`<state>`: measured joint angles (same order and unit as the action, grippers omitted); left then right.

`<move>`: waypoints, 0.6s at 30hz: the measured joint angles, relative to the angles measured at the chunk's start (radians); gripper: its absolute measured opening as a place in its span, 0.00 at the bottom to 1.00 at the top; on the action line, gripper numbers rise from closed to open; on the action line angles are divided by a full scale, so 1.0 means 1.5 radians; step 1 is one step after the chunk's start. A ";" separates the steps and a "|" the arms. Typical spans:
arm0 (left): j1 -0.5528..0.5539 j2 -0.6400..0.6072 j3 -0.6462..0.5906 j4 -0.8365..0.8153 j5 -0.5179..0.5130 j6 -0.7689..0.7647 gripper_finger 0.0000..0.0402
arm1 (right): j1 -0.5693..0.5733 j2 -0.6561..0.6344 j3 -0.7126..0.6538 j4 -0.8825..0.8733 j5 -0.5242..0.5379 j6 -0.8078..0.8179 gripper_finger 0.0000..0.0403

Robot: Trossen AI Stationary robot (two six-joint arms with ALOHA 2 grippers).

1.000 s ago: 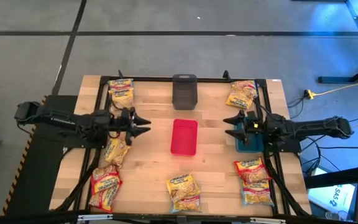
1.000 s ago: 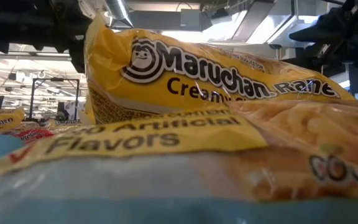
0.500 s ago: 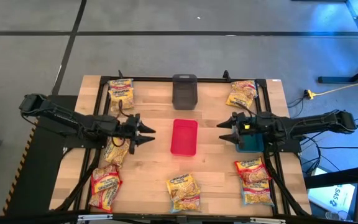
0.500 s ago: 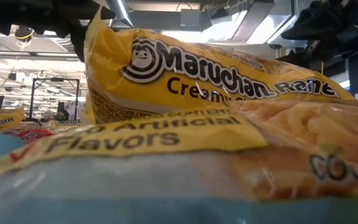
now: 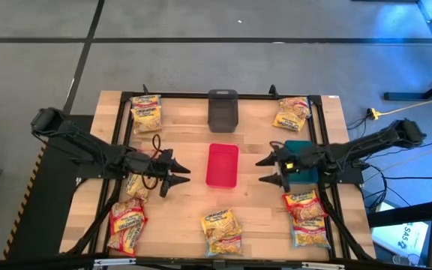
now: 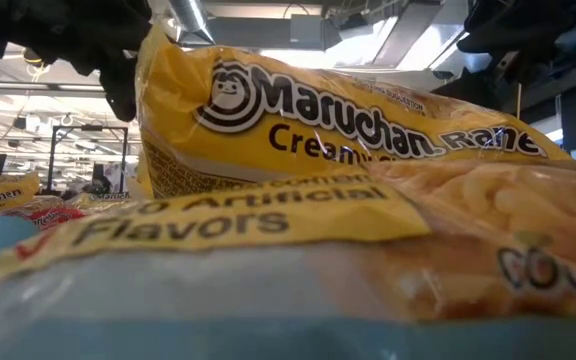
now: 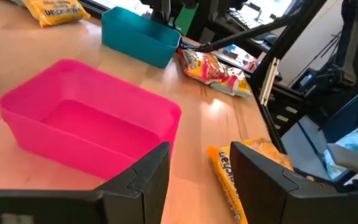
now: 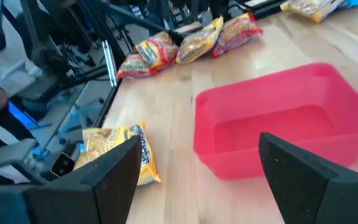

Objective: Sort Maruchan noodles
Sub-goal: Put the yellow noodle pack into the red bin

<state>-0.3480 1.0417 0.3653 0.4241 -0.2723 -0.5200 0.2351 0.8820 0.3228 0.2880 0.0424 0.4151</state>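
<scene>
Noodles lie in small heaps around the rim of a wooden table [image 5: 186, 217]: packets at the far left corner [image 5: 146, 112], the far right corner [image 5: 292, 114], the near left [image 5: 128, 223], the near middle [image 5: 222, 231] and the near right [image 5: 306, 217], with one more [image 5: 137, 184] just behind the left gripper [image 5: 180, 175]. A red bin [image 5: 223, 165] sits empty at the centre, a grey bin [image 5: 223, 109] beyond it at the far edge, and a teal bin [image 5: 300, 163] partly under the right arm.

Both arms reach in toward the red bin from opposite sides. The left gripper hangs just off the bin's left wall, fingers parted and holding nothing (its wrist camera shows bare tabletop and the bin's corner between them). The right gripper [image 5: 267, 170] hangs just off the bin's right wall, spread wider, likewise empty, the bin showing between its fingers in its own wrist view.

Seen from table height, a yellow packet fills almost the whole low view, with the arms as dark shapes above it.
</scene>
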 joint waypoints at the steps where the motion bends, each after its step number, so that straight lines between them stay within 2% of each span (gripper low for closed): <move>1: -0.007 0.001 0.000 0.003 -0.007 -0.001 0.40 | 0.011 0.009 0.004 0.001 0.008 0.003 0.73; 8: -0.071 0.042 0.003 0.074 -0.058 -0.017 0.40 | 0.093 0.079 0.047 0.001 0.068 0.023 0.73; 18: -0.137 0.203 0.116 0.055 -0.077 -0.015 0.40 | 0.178 0.217 0.129 0.000 0.100 0.054 0.73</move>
<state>-0.5537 1.3467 0.5395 0.5070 -0.3881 -0.5421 0.5027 1.2075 0.5158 0.2884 0.1928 0.4965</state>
